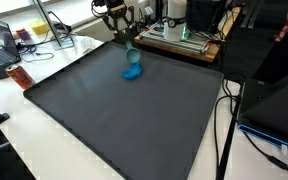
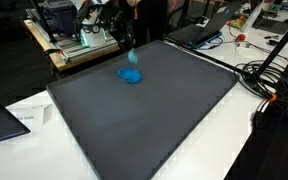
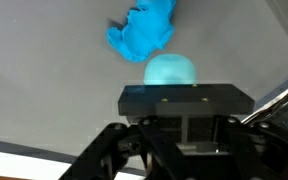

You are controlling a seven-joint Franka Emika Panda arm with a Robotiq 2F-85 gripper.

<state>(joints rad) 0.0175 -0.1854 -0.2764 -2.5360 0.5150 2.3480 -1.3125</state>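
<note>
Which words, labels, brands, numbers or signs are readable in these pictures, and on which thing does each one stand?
None can be read in any view.
Red drink can beside the dark grey mat: any print is too small and blurred to read.
Bright blue crumpled cloth and pale turquoise rounded object: no marking shows.

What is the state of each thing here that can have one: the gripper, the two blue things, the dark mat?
gripper: shut on the pale teal object.
pale teal object: held at the gripper's tips, just over the blue cloth; whether they touch, I cannot tell.
dark mat: spread flat.
blue cloth: crumpled, lying on the dark mat.
</note>
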